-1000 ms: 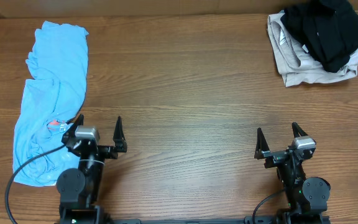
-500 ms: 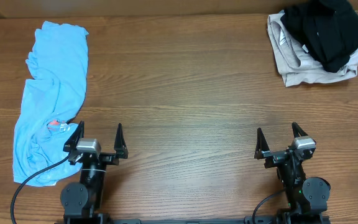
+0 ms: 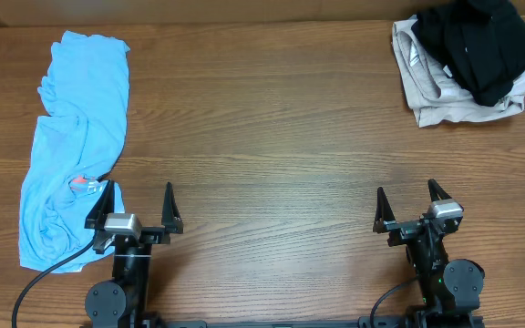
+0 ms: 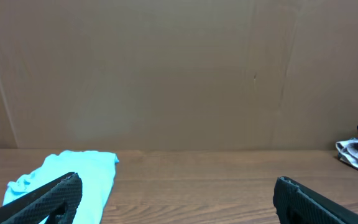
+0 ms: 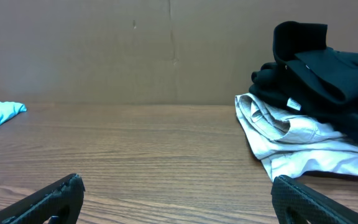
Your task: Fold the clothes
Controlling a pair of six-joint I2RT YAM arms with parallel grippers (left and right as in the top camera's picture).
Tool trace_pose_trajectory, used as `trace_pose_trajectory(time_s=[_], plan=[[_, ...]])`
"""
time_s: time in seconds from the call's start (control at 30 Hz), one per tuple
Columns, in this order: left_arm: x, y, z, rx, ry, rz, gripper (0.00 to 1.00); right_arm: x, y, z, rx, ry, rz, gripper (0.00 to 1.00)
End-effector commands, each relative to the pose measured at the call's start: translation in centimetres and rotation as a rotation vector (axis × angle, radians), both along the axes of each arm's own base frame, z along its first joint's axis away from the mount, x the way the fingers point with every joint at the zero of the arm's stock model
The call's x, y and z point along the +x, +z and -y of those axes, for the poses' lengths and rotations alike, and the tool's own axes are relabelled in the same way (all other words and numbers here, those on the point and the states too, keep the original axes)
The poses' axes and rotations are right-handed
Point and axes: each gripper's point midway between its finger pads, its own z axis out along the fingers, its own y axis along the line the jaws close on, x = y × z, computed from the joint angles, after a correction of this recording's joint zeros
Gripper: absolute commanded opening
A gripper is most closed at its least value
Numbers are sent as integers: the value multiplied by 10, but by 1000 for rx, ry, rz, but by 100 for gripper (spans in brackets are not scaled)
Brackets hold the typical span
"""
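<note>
Overhead, left gripper (image 3: 139,188) drawn back, straightened

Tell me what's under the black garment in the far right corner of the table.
A crumpled beige garment lies under the black garment, sticking out on its left and near sides. Anything else buried in the pile is covered and cannot be seen.

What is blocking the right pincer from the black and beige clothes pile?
Nothing visible. Only wooden table surface lies between the open right pincer and the clothes pile at the far right corner.
</note>
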Motion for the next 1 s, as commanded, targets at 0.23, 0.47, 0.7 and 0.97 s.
trace_pose_trajectory(time_s=[0.23, 0.47, 0.7, 0.97], plan=[[1, -12, -2, 21, 12, -35, 100, 0, -2, 0, 4, -3, 5, 100], [3, -41, -5, 17, 29, -154, 100, 0, -2, 0, 4, -3, 5, 100], [3, -65, -7, 15, 41, -250, 100, 0, -2, 0, 4, -3, 5, 100], [3, -66, -11, 18, 61, -253, 100, 0, -2, 0, 4, -3, 5, 100]])
